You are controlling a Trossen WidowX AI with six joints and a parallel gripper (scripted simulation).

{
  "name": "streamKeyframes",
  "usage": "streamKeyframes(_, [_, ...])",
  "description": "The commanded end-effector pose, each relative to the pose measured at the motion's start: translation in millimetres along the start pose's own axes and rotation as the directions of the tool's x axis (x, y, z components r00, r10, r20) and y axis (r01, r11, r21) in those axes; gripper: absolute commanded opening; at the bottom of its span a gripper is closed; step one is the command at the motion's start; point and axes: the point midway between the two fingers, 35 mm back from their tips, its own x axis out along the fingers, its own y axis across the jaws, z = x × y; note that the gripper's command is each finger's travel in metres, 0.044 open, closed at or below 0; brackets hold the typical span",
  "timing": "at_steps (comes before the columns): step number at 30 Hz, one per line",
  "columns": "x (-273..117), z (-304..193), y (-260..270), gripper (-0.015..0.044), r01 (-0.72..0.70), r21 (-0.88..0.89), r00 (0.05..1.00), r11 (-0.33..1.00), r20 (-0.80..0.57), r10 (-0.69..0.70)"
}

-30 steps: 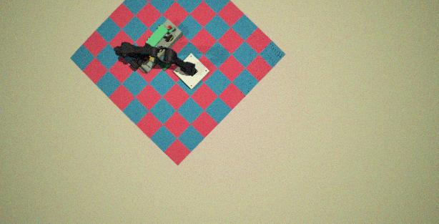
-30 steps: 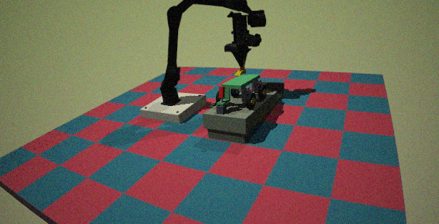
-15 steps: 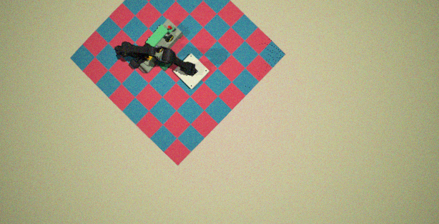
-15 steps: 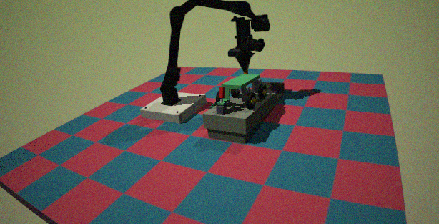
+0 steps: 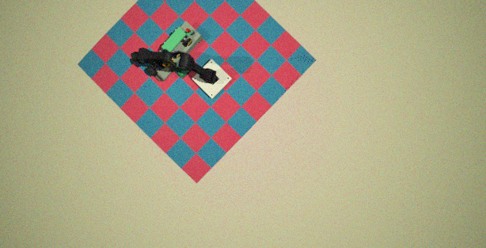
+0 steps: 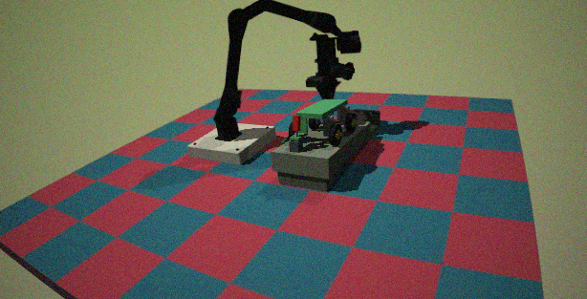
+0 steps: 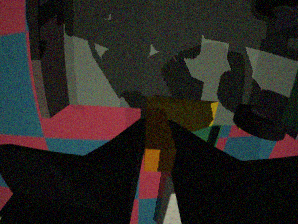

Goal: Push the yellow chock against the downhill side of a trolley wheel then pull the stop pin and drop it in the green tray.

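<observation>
The gripper [image 6: 328, 96] [image 7: 158, 123] points down and is shut on the orange handle of the chock [image 7: 187, 115]. In the wrist view the yellow body shows just beyond the fingertips, over the ramp side; the exterior view hides it behind the trolley. The trolley [image 5: 174, 40] [image 6: 322, 107] has a green deck and dark wheels and stands on the grey ramp [image 5: 196, 37] [image 6: 306, 163] [image 7: 90, 75]. The red-headed stop pin [image 5: 187, 30] [image 6: 296, 123] stands upright at the trolley's uphill end. The green tray [image 5: 183, 74] is partly hidden under the arm. Contact between chock and wheel cannot be made out.
The white base plate [image 5: 212, 91] [image 6: 215, 152] carries the arm beside the ramp. The arm reaches over the tray and the ramp's downhill part. A raised dark end wall [image 6: 370, 114] stands at the ramp's downhill end. Red and blue checks surround everything.
</observation>
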Motion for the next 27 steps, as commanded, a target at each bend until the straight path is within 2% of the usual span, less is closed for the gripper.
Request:
streamKeyframes(1, [11,-1,-1,0.0,0.009,-0.007,1.0,1.0,-0.006,-0.009])
streamKeyframes(27, [18,0,-22,0.0,0.011,-0.007,1.0,1.0,-0.006,-0.011])
